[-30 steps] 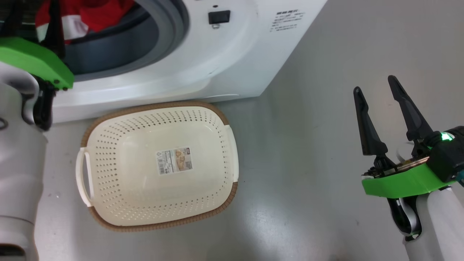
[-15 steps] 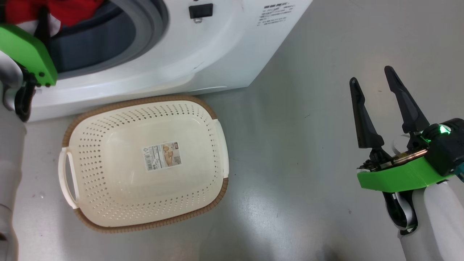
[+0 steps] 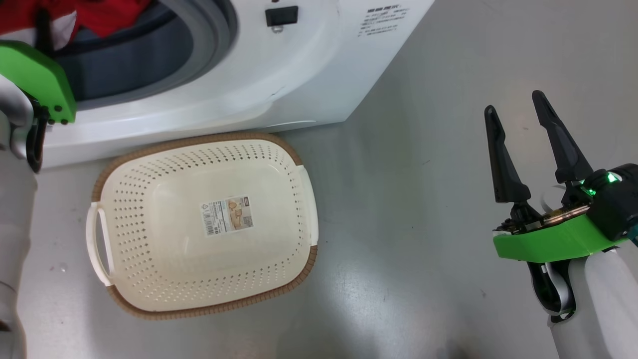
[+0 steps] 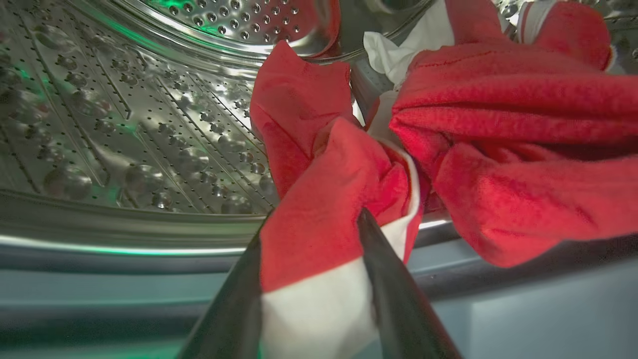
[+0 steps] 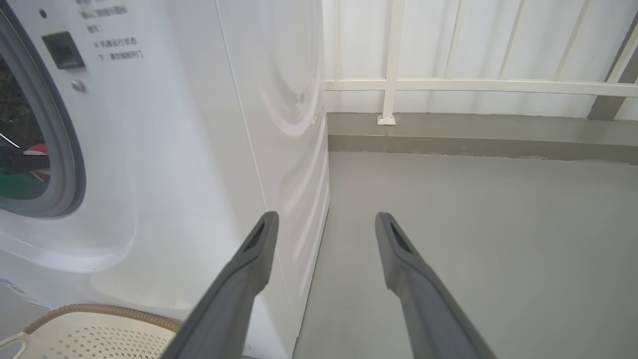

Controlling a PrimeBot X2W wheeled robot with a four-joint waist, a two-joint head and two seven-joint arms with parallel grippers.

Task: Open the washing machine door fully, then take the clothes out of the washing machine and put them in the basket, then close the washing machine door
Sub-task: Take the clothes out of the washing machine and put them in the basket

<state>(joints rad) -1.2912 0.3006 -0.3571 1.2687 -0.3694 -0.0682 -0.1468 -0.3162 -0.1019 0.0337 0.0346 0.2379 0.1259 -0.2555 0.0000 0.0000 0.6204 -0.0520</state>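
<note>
Washing machine (image 3: pixel 319 75) sticker (image 3: pixel 390 23) and basket (image 3: pixel 281 192) label (image 3: pixel 227 215) are unreadable.

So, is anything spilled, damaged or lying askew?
Nothing stands out. The basket sits upright and empty before the washing machine; the left gripper is closing on the clothes at the mouth of the drum.

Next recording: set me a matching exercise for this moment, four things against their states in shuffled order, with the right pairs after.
Things
1. left tool
2. right tool
3. basket
4. drum

States
A. empty, on the floor in front of the washing machine
B. shiny perforated steel
C. closing on the clothes
D. open, holding nothing

Pairs: 1-C, 2-D, 3-A, 4-B
</note>
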